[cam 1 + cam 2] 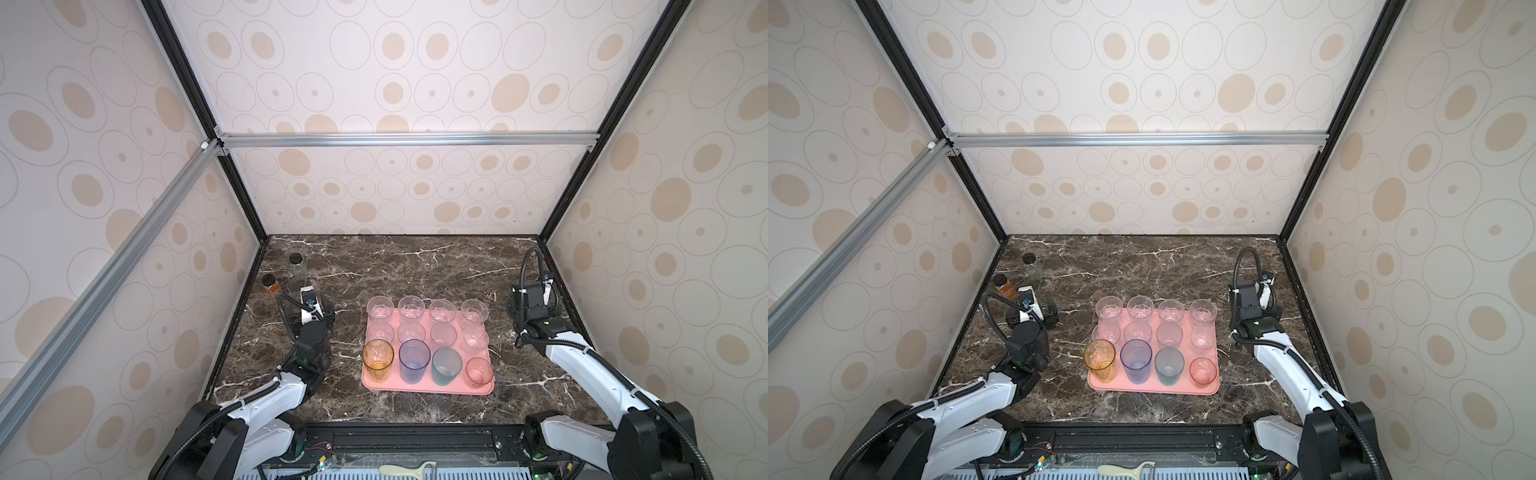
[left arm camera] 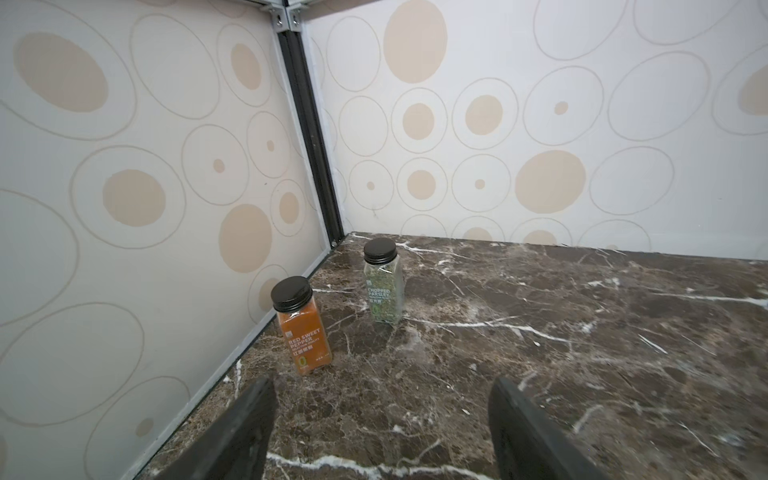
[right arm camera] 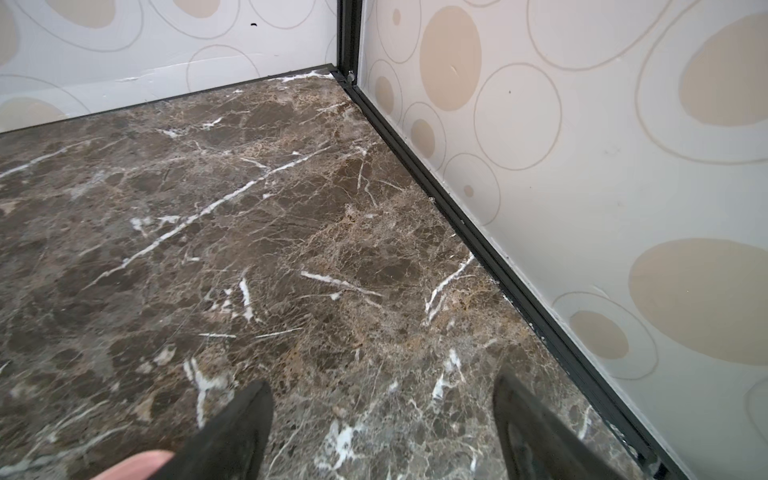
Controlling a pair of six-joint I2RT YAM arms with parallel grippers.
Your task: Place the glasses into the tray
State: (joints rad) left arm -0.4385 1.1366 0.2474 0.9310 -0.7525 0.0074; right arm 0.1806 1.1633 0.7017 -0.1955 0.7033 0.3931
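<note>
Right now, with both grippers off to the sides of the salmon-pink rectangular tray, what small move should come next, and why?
Probably pull the left gripper and right gripper back to rest. Both are open and empty, and all twelve see-through tumblers appear to stand inside the salmon-pink rectangular tray, so no glass seems left to carry.

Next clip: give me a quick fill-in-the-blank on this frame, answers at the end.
The tray holds ___ glasses, four to a row.
In the near row, the blue glass stands between the amber glass and the ___ one.
The left gripper and the right gripper are both ___, holding nothing.
Missing words: twelve; teal; open.
</note>
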